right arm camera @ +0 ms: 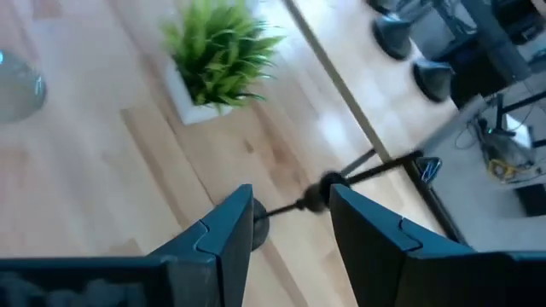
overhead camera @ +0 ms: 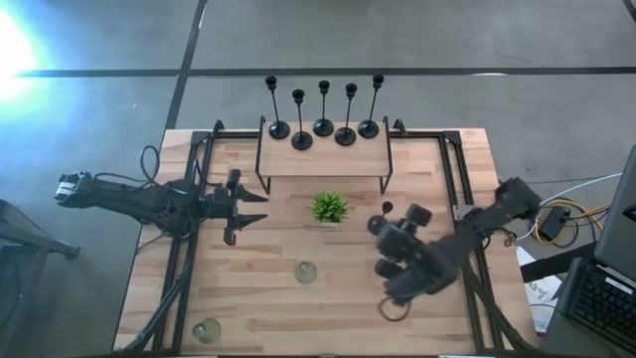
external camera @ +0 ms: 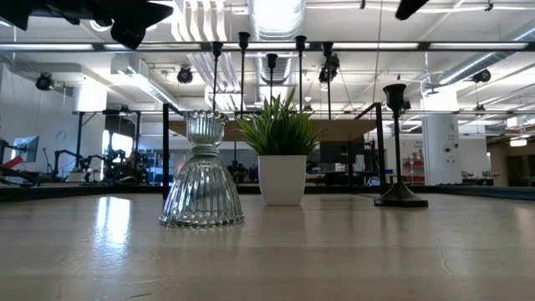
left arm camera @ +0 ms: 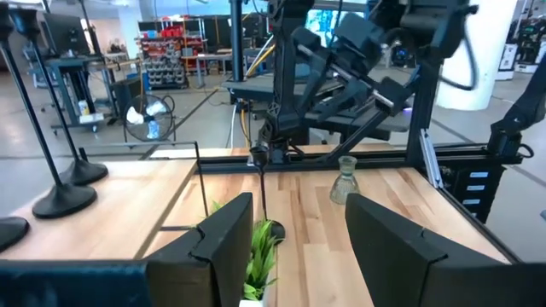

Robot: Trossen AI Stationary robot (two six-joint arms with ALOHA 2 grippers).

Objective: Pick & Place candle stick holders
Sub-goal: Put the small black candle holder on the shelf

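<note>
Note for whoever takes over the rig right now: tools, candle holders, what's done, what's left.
Left tool: open, empty, waiting left of the plant.
Right tool: at the sixth black stick, which stands on the table right of the plant; not gripped yet.
Done: five black sticks stand on the raised shelf.
Left, probably: the sixth stick, then the glass holders on the table, middle and front-left.

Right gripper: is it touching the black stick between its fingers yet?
Not yet. In the right wrist view the black stick passes between the right gripper's fingers, but the low view plainly shows a gap.
</note>
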